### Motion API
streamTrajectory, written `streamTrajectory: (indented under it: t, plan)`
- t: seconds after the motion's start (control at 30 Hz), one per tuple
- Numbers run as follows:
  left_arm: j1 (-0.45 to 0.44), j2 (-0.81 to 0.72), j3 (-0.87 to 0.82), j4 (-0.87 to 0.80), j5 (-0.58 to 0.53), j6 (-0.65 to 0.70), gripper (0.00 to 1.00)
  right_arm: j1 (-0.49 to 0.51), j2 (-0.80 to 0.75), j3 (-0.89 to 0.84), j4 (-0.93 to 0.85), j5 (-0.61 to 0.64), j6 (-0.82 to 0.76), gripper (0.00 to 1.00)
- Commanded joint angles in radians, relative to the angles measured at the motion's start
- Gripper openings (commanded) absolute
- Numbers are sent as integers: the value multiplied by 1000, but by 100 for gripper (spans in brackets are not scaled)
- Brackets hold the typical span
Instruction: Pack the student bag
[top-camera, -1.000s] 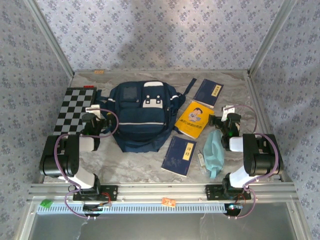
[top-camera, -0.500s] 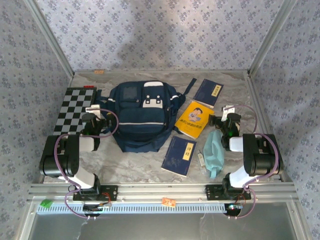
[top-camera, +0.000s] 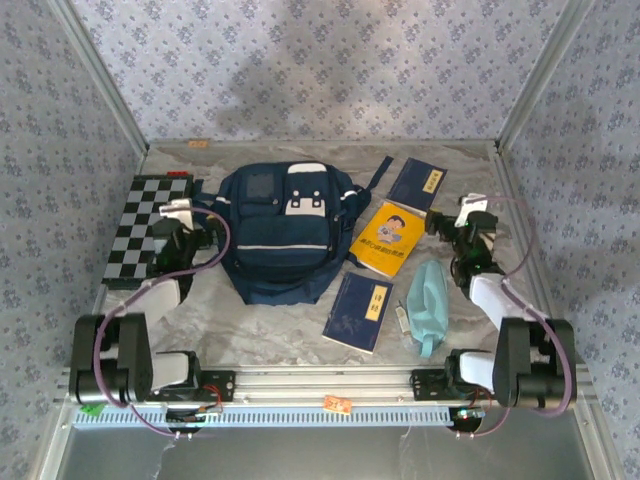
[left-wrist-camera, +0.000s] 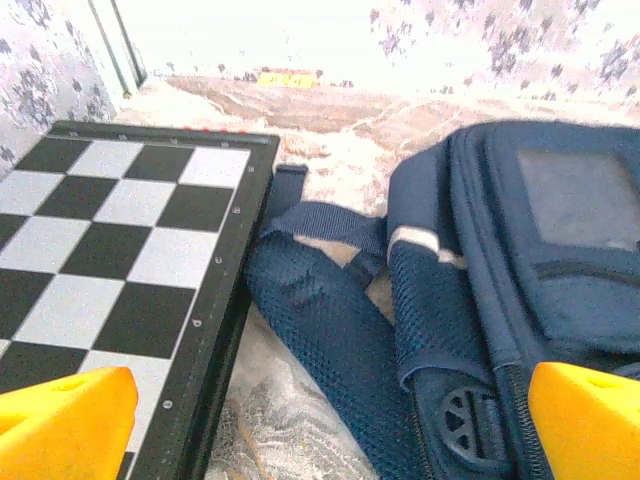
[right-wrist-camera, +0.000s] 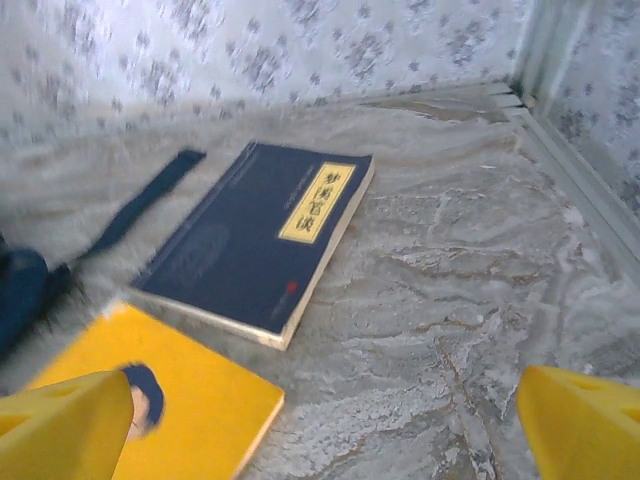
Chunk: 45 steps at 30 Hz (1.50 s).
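Lying flat in the middle of the table (top-camera: 270, 325), the student bag (top-camera: 283, 235) has its bottom toward the far wall and its white buckle patches facing up, with the chessboard (top-camera: 150, 230) just beside it on the left and three books and a teal pouch (top-camera: 428, 300) spread to its right. The left gripper (top-camera: 186, 222) hovers over the gap between chessboard and bag with its jaws wide apart and nothing between them; from its wrist, the bag's mesh side panel (left-wrist-camera: 330, 330) and a loose dark strap (left-wrist-camera: 325, 222) lie directly ahead. The right gripper (top-camera: 462, 222) hangs near the yellow book (top-camera: 387, 238) and the far navy book (top-camera: 417, 185), jaws likewise spread and empty. The bag looks soft and slack — it will probably sag and fold rather than lift as one piece, and the smooth navy fabric may slip out of a shallow pinch. It seems light while unfilled. The better holds are likely the webbing strap or a seam ridge beside the zip, where the cloth is doubled and stiffer — the flat front panel offers little to grip. One arm will likely need to hold the opening up while the other feeds things in.
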<state>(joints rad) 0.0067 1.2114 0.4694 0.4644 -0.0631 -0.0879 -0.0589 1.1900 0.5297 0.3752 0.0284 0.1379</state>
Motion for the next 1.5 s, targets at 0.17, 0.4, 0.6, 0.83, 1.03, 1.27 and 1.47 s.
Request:
streamTrajectory:
  t: [0.17,0.4,0.6,0.83,1.03,1.27,1.47]
  plan:
    - [8,-216,133,-425,-57,-331,100,-69,-111,139,-513,-86,356,100]
    - [7,-292,162,-613,38,-525,100,5,-105,179,-664,-240,407,100]
    - [-56,-314,147,-731,223,-702,100,202,-77,220,-719,-261,466,100]
    - [-390,-302,120,-753,101,-922,100,450,78,298,-658,-207,554,100]
    - [-557,-317,48,-768,39,-1175,100,563,329,433,-586,-193,590,95]
    - [-692,-316,-10,-759,-67,-1334,100,619,559,566,-548,-192,637,75]
    - [-659,-155,50,-674,-133,-1257,100,638,571,616,-522,-208,601,26]
